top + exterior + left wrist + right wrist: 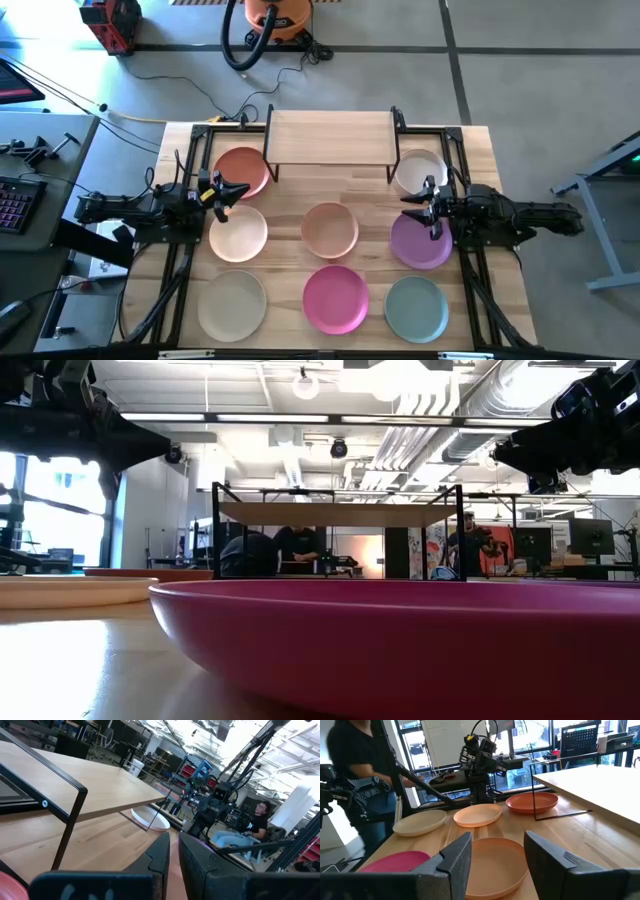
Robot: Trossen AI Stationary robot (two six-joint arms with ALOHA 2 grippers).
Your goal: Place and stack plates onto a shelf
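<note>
Eight plates lie flat on the table before the shelf: terracotta, white, cream, tan-pink, purple, pale beige, magenta and pale teal. My left gripper hovers high between the terracotta and cream plates, fingers shut with nothing between them. My right gripper hovers high over the purple plate's far edge, open and holding nothing. It points toward the tan-pink plate.
The shelf's board stands on thin black legs at the table's far middle, and the white plate lies by its right end. People sit and stand in the room beyond the table. Bare wood shows between the plates.
</note>
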